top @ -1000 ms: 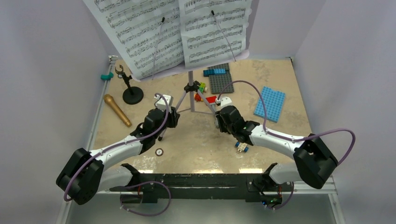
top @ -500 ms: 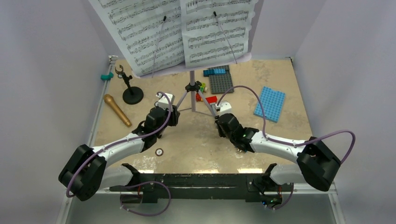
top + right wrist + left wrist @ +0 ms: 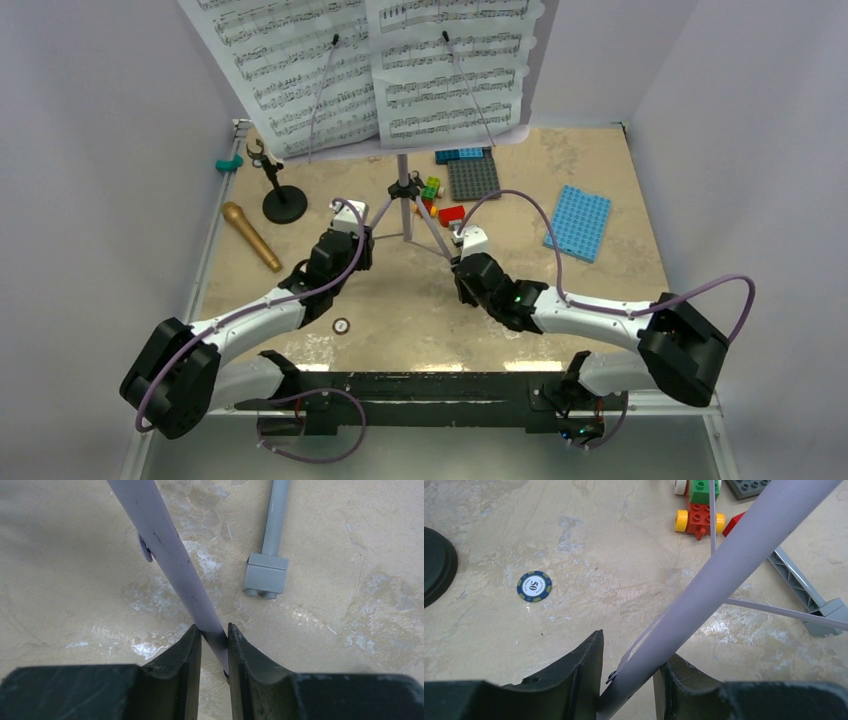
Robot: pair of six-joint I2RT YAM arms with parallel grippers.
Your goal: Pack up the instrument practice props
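One lilac music stand (image 3: 403, 172) stands on its tripod legs in the middle of the tabletop (image 3: 420, 320), and two sheet-music pages (image 3: 450, 70) rest side by side on its desk, each under a thin wire arm. To its left are one gold-brown microphone (image 3: 251, 236), lying flat, and one black round-based mic stand (image 3: 284, 204), upright just beyond it. All of them sit directly on the tabletop.

There are two baseplates, a grey baseplate (image 3: 473, 178) and a blue baseplate (image 3: 578, 222). One small wheeled brick model (image 3: 432, 187) sits by the stand's hub, and one grey toy hammer (image 3: 266, 575) lies beside the right leg. A blue chip (image 3: 534, 586) marked 50 shows in the left wrist view, and the top view shows a chip (image 3: 341, 325) near the left arm. I cannot tell whether these are the same piece.

The left gripper (image 3: 631, 650) is clamped on the stand's left leg. The right gripper (image 3: 214, 632) is clamped on the right leg near its foot.

Since a second ago the desk and pages have shifted left in the top view. The right gripper has drawn back toward the arm bases with its leg, and its arm now covers the small brick piece that lay beside it.
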